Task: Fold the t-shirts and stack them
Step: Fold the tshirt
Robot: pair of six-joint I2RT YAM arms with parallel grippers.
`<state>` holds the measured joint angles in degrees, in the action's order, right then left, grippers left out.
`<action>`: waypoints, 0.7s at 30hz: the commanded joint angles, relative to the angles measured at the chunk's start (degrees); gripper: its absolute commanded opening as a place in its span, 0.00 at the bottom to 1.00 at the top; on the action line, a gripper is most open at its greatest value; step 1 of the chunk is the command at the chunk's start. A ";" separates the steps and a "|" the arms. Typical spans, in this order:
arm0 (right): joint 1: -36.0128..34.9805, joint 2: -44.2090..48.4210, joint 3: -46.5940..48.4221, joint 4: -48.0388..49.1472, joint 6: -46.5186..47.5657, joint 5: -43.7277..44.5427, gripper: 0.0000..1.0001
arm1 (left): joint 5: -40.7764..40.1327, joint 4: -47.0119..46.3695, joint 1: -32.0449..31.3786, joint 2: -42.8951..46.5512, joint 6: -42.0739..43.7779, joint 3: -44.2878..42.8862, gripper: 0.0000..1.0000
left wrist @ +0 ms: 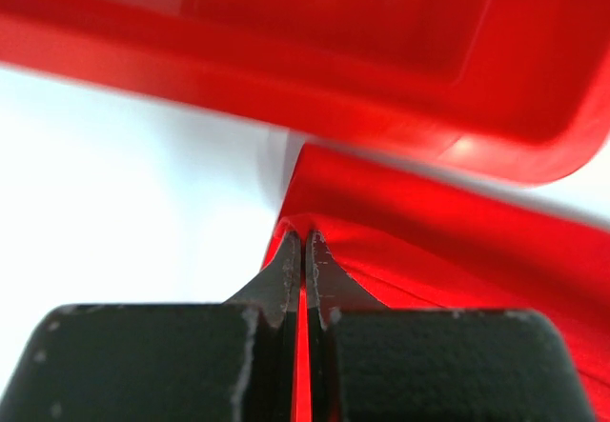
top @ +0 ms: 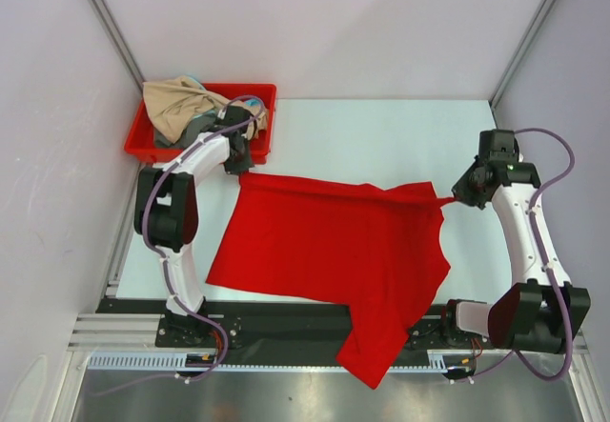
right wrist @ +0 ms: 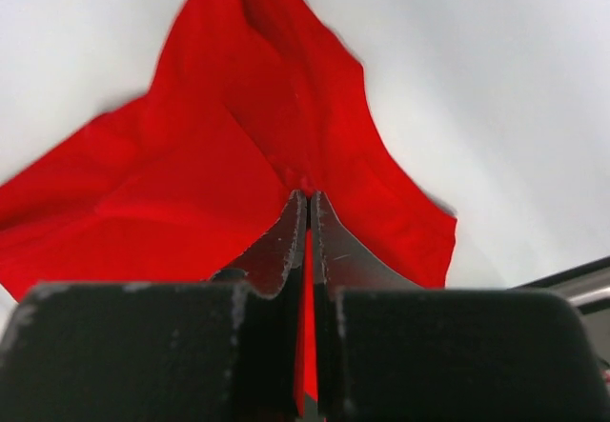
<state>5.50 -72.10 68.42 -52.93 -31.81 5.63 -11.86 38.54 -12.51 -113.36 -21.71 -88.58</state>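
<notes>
A bright red t-shirt (top: 324,246) lies spread across the white table, its lower end draped over the near rail. My left gripper (top: 238,167) is shut on the shirt's far left corner, right beside the tray. My right gripper (top: 456,196) is shut on the far right corner, pulling it into a point. In the left wrist view the gripper (left wrist: 305,238) pinches red cloth (left wrist: 457,241). The right wrist view shows that gripper (right wrist: 308,196) clamped on the shirt (right wrist: 191,184). A beige t-shirt (top: 181,103) is heaped in the tray, with grey (top: 168,137) and light blue (top: 254,107) cloth showing under it.
A red plastic tray (top: 270,108) stands at the table's far left corner, and its wall (left wrist: 381,70) fills the top of the left wrist view. White walls close in both sides and the back. The metal rail (top: 276,322) runs along the near edge.
</notes>
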 commanded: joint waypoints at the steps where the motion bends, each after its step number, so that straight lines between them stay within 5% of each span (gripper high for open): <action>1: 0.30 2.13 -2.41 -0.95 -1.23 -0.53 0.00 | -1.68 -1.28 -0.06 4.73 1.32 2.61 0.00; 21: 0.30 4.51 -17.35 -4.37 -5.01 -1.23 0.01 | -2.03 -0.66 -0.06 4.11 0.01 10.09 0.02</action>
<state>5.50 -67.59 52.31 -55.68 -35.64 3.77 -12.75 38.15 -12.51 -111.22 -21.45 -79.55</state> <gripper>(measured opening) 0.018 0.017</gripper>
